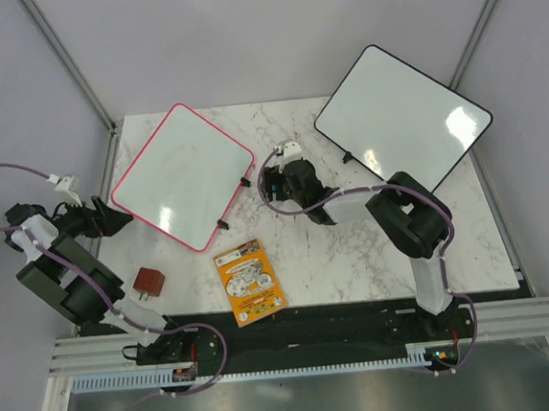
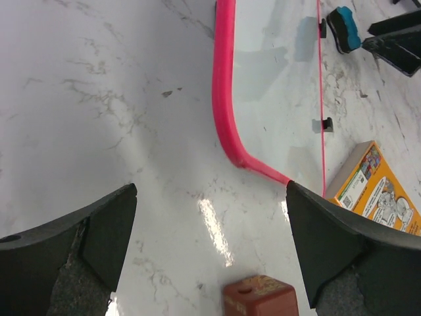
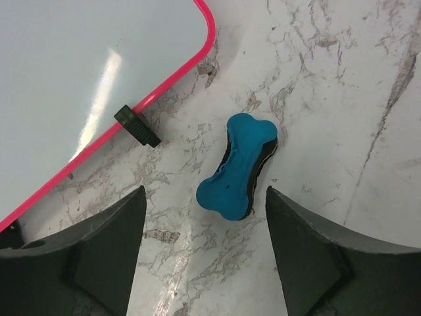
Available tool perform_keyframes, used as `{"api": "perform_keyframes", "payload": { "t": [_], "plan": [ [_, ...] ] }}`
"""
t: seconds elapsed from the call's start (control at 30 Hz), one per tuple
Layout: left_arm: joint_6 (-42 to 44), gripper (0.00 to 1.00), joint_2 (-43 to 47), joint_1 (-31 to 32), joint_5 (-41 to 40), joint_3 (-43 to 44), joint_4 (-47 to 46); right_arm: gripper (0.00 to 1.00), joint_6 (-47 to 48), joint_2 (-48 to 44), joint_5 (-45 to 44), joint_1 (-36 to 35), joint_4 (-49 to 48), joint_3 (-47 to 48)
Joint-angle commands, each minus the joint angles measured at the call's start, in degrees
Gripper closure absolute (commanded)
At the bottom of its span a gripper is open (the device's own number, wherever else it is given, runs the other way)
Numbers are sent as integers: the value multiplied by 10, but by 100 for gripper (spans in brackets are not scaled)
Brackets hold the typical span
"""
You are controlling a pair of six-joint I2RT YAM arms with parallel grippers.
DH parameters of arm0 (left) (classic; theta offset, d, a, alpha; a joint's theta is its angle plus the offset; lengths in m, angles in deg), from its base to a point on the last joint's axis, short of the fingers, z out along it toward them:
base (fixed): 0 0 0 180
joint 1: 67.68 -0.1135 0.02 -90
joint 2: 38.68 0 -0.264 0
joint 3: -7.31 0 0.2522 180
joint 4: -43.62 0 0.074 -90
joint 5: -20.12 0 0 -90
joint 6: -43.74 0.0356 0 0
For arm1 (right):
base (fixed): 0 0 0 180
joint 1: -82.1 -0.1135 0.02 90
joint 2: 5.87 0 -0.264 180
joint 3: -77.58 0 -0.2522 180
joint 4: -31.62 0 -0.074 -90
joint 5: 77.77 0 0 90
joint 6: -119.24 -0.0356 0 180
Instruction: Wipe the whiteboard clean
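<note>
A white marble-patterned table (image 1: 356,256) sits inside a booth of plain grey walls (image 1: 240,35) with slanting aluminium posts (image 1: 65,60), and a slotted rail (image 1: 306,342) runs along the near edge. The whiteboard (image 1: 181,175), pink-framed and turned at an angle, lies flat on the left half of the marble on small black feet (image 3: 137,126). Its surface looks blank, with only glare on it. Well to the right of it, a larger black-framed whiteboard (image 1: 401,117) overhangs the table's far right corner. Just off the whiteboard's right corner, a blue bone-shaped eraser (image 3: 238,164) rests on the marble. The right gripper (image 3: 205,191) hangs over it with fingers spread to either side, touching nothing. At the whiteboard's left corner, the left gripper (image 2: 210,191) is likewise spread wide and empty above bare marble. Nearer than the whiteboard's lowest corner lie a small red-brown block (image 1: 148,282) and an orange printed box (image 1: 250,282), apart from each other and from the frame.
</note>
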Motion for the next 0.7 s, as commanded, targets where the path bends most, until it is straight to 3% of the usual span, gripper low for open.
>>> {"api": "perform_keyframes", "payload": {
  "t": [0.0, 0.2, 0.4, 0.57, 0.67],
  "plan": [
    [-42, 0, 81, -49, -14, 11, -16, 18, 15, -66, -21, 1, -50, -25],
    [-112, 1, 196, -72, -35, 19, -32, 3, 31, -147, -74, 1, -22, -58],
    [-161, 0, 320, -71, 16, 31, -43, 2, 46, -261, -147, 5, 51, -97],
    [-235, 1, 349, -58, 106, 57, -45, 2, 56, -389, -194, 33, 103, -154],
    [-283, 0, 336, -1, 120, 64, -64, 2, 42, -452, -191, 79, 142, -184]
  ]
}}
